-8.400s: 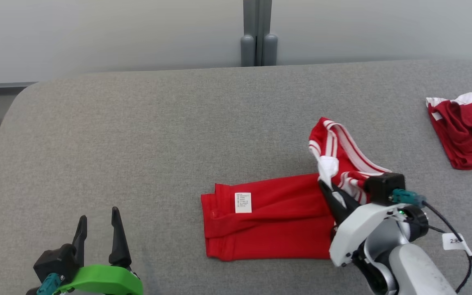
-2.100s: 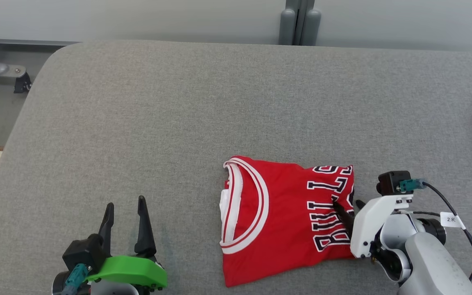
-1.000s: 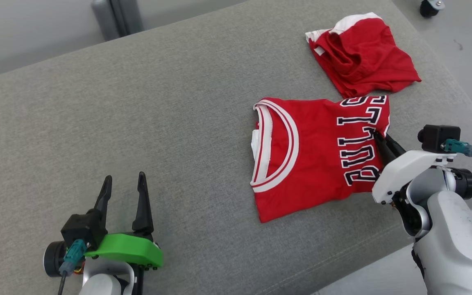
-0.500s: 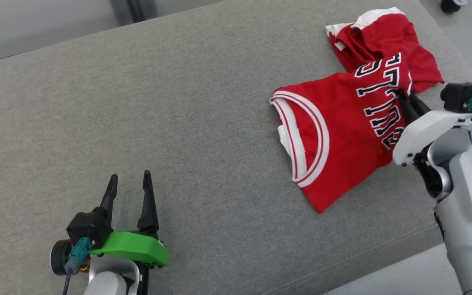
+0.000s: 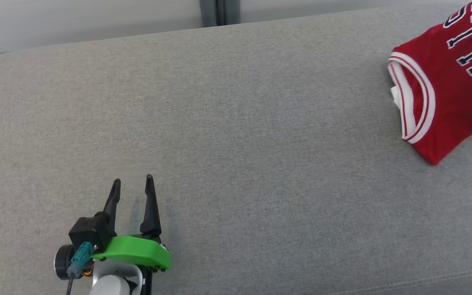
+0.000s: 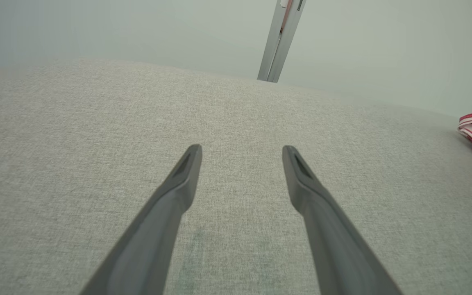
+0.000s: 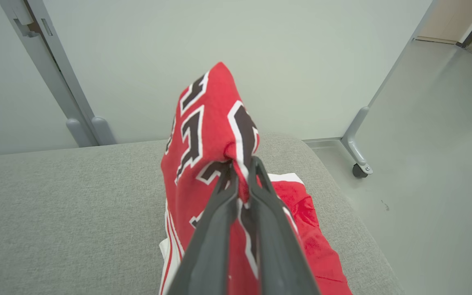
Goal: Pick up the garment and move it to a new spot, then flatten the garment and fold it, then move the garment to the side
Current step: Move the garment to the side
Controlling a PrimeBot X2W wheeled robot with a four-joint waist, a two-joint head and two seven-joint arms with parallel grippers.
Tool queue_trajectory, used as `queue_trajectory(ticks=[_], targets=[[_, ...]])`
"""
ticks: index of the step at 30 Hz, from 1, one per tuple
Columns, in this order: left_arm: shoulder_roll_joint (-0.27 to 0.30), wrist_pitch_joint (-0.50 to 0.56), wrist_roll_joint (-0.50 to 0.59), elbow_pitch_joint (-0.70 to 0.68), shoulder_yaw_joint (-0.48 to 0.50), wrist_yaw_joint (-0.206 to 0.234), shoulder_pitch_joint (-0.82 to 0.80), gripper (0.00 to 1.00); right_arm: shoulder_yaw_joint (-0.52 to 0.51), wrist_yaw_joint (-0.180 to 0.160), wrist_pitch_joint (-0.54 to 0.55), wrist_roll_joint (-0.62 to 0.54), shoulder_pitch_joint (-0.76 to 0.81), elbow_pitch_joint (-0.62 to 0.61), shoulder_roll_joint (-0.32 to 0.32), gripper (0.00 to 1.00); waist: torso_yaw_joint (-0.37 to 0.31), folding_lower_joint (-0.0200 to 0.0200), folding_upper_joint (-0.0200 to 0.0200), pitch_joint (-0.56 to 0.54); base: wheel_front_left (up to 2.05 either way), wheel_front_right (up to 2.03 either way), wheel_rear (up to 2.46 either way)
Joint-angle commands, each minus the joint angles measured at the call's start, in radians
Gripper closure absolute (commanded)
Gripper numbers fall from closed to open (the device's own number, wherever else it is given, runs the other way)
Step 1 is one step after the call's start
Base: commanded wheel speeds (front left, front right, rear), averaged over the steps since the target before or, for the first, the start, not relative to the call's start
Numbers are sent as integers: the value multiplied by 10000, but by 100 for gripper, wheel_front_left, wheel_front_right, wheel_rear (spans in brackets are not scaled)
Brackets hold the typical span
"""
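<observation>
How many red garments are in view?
2. A folded red jersey with black lettering, pinched in the right gripper; a crumpled red-and-white garment lying on the grey padded table beneath it. Others may be hidden.

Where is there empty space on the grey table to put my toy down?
The middle of the grey fabric-covered table is bare, from the open left gripper across to the red basketball jersey with white trim. The strip along the pale wall is free too. The right end is crowded: the right gripper pinches the jersey above another crumpled red garment.
</observation>
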Motion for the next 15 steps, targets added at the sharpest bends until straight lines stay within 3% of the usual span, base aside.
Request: queue_trajectory(ticks=[1, 10, 13, 14, 15], targets=[[-26, -46, 42, 23, -5, -27, -73, 0, -135, -19, -28, -138, -198, 84, -158, 100, 519, 0, 0, 96, 0, 0, 0], [47, -76, 236, 17, -88, -86, -316, 0, -1658, -19, -89, -1205, -818, 1082, -1011, 100, 843, 0, 0, 708, 0, 0, 0], [101, -77, 281, 26, -137, -103, -413, 0, -2269, -19, -564, -1901, -820, 1313, -1206, 100, 876, 0, 0, 898, 0, 0, 0], [117, -76, 304, 29, -153, -106, -434, 0, -2470, -19, -774, -2153, -805, 1368, -1258, 70, 878, 0, 0, 946, 0, 0, 0], [131, -66, 322, 33, -174, -107, -446, 0, -2690, -19, -964, -2453, -757, 1496, -1269, 0, 876, 0, 0, 993, 0, 0, 0]])
